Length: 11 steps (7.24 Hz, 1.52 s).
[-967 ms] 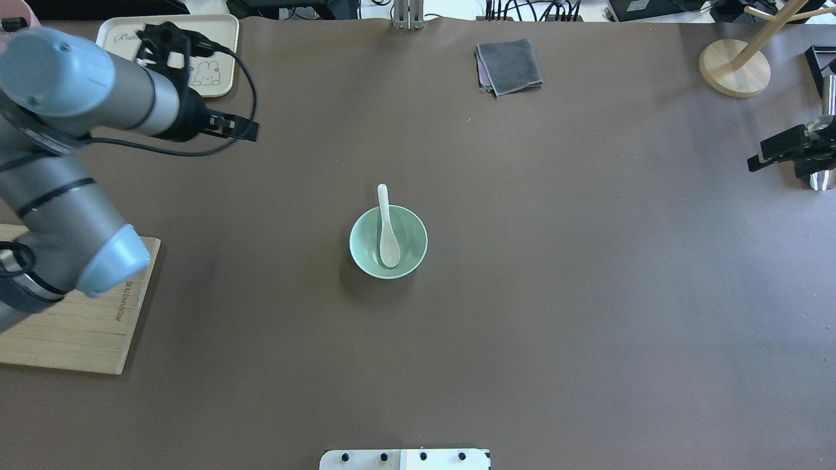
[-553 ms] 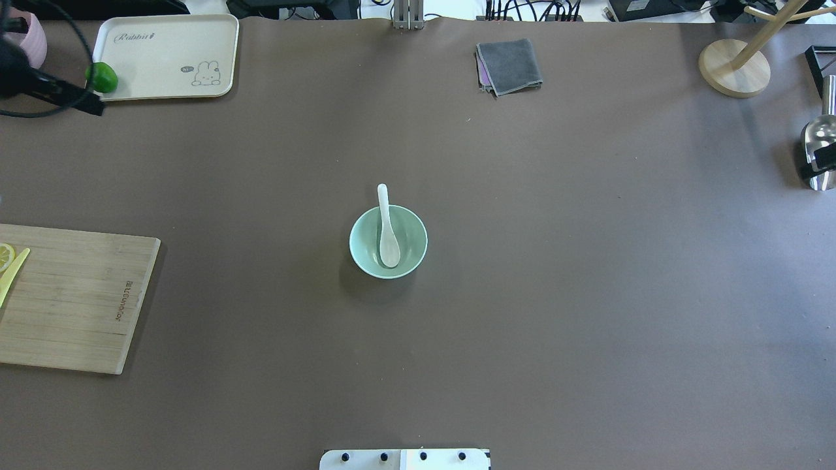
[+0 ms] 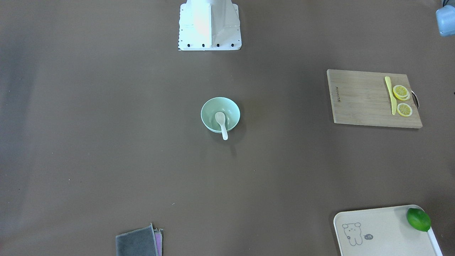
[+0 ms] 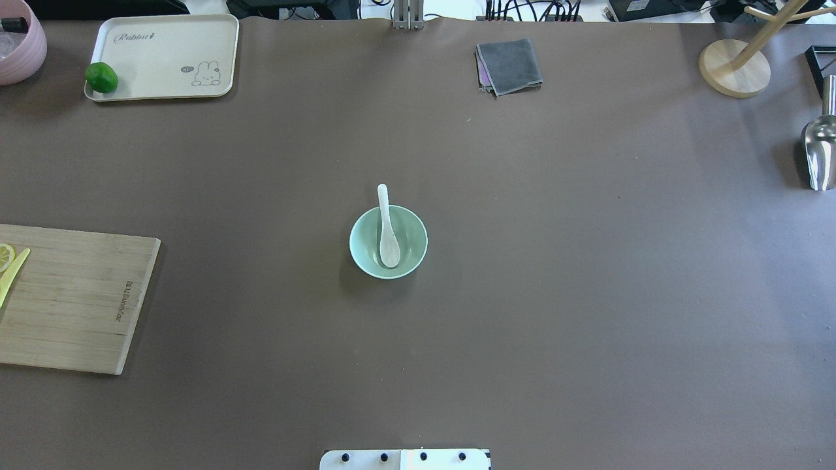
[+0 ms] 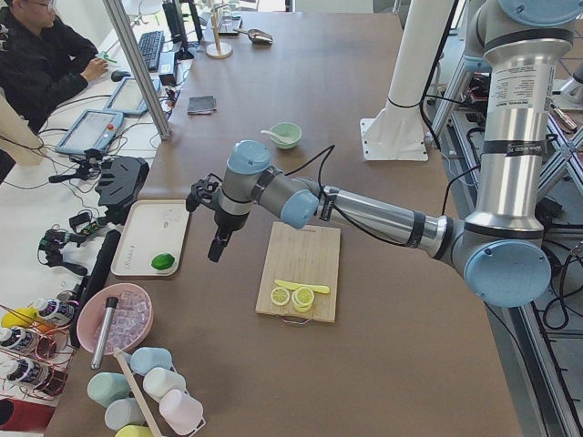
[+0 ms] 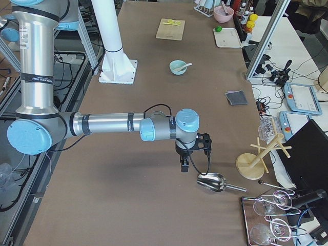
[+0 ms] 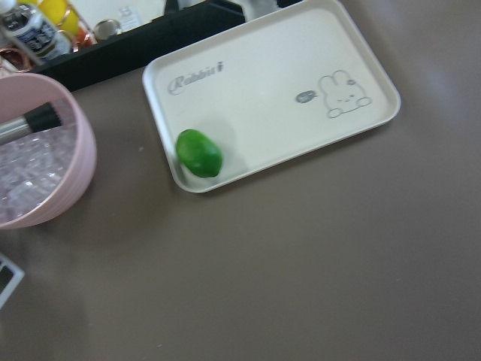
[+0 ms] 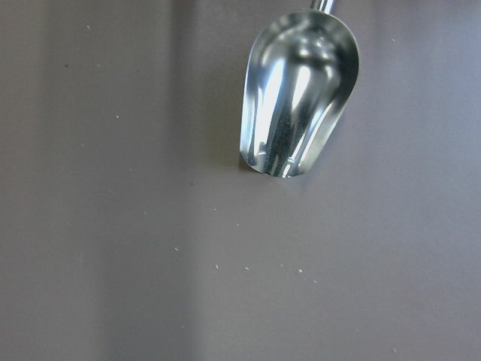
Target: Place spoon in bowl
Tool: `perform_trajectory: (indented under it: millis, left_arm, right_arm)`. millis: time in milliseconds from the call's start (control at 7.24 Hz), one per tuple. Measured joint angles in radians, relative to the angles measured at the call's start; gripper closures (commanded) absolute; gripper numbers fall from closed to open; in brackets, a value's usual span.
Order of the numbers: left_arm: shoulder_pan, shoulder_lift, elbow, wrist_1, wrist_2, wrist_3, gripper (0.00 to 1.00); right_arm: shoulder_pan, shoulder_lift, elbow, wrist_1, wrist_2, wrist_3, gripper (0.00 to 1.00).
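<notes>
The white spoon [image 4: 388, 235] lies in the mint-green bowl [image 4: 356, 238] at the table's centre, scoop inside and handle sticking out over the far rim. In the front-facing view the spoon [image 3: 221, 122] and bowl [image 3: 208, 112] show the same. My left gripper [image 5: 217, 248] shows only in the exterior left view, hanging over the table near the tray, far from the bowl; I cannot tell its state. My right gripper [image 6: 185, 166] shows only in the exterior right view, above the metal scoop; I cannot tell its state.
A wooden cutting board [image 4: 72, 297] with lemon slices and a yellow knife lies at the left. A cream tray [image 4: 163, 55] with a lime [image 4: 101, 77] and a pink bowl [image 4: 19, 42] are far left. A grey cloth [image 4: 509, 65] is near the top edge, just right of centre; a wooden stand [image 4: 735, 65] and metal scoop [image 4: 819, 153] are far right.
Both arms have pulled out of the overhead view, the left off the left edge and the right off the right edge. The spoon and bowl have not moved.
</notes>
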Motion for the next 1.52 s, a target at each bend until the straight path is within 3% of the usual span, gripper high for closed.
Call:
perform_trajectory:
  millis: [276,414,829,1520]
  left_arm:
    - [-0.038,0.020,0.060,-0.003,0.009,0.001,0.02]
    - [-0.062,0.023,0.068,0.015,-0.040,0.001,0.02]
    - [-0.134,0.063,0.068,0.067,-0.170,0.054,0.02]
    - [-0.157,0.087,0.073,0.071,-0.187,0.084,0.02]
  right_arm:
    - [0.048,0.004,0.005,-0.110,-0.011,-0.138,0.00]
    - [0.052,0.003,0.004,-0.125,-0.010,-0.148,0.00]
    - [0.052,-0.001,-0.001,-0.127,0.035,-0.145,0.00]
    - [0.051,-0.002,-0.002,-0.123,0.049,-0.145,0.00]
